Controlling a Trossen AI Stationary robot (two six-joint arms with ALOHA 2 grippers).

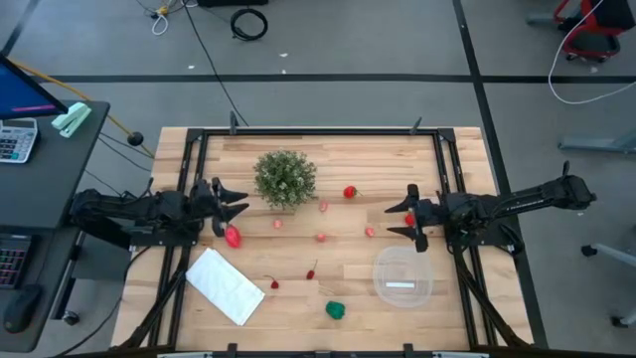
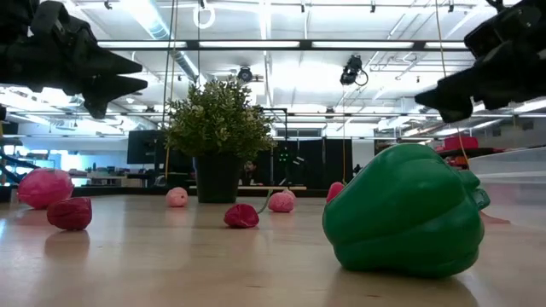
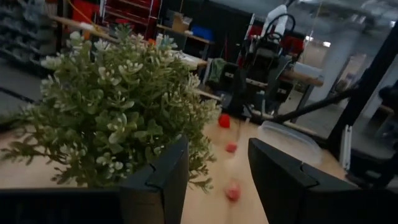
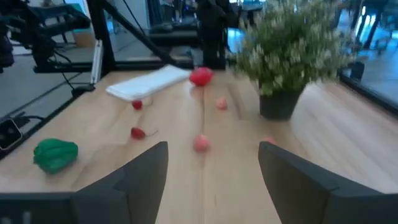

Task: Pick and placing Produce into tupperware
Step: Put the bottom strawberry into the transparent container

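In the high view the wooden table (image 1: 328, 149) fills the middle of the frame, bounded by a black frame rail along its top, left and right edges, and most of its surface lies bare between the two arms. The bushy green plant (image 1: 285, 179) stands in the upper centre-left, and a flat white rectangle (image 1: 226, 286) lies tilted at lower left, so the clearest room is the central band and the lower middle. The left gripper (image 1: 238, 204) sits at mid-left, pointing toward the plant, its fingers spread apart and holding nothing; a larger red piece (image 1: 233, 236) lies just below it on the wood. The right gripper (image 1: 411, 218) sits at mid-right, also spread wide and empty, with a small red piece showing between its fingers in the high view. The tupperware (image 1: 402, 277) rests at lower right, just below the right gripper, clear with a whitish mark inside. The rest of the produce is scattered between the arms: a red piece (image 1: 350, 192) right of the plant, pink pieces (image 1: 321, 237) across the centre, two small red ones (image 1: 311, 272) lower down, and the green piece (image 1: 337, 310) near the bottom edge, left of the tupperware and well apart from both grippers.
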